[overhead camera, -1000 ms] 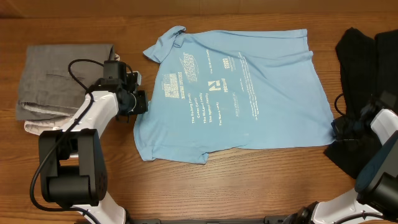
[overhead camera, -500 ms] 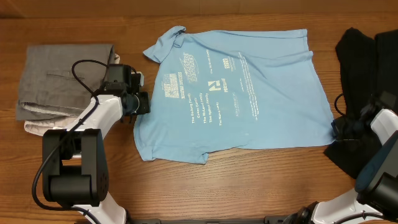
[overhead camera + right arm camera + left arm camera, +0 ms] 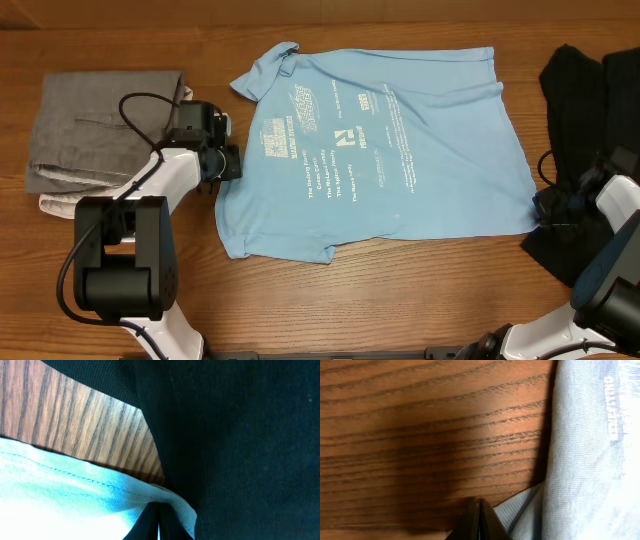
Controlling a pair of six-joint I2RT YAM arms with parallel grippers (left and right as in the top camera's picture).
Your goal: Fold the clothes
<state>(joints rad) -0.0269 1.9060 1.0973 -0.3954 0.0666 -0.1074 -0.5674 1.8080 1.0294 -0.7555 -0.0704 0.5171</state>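
T-shirt (image 3: pixel 420 150) lies flat mid-table (image 3: pixel 400 300), logos up. My left gripper (image 3: pixel 479 512): fingers together at the shirt's left edge, cloth touching the tips, can't tell if caught. Right gripper (image 3: pixel 158 522): fingers clamped on the shirt's right hem, beside black garment (image 3: pixel 250 435).

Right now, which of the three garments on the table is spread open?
The light blue T-shirt in the middle, white print up; the grey garment at left is folded, the black garment at right bunched.

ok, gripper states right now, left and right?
Left gripper: shut at the T-shirt edge; pinch unclear.
Right gripper: shut on the T-shirt hem.
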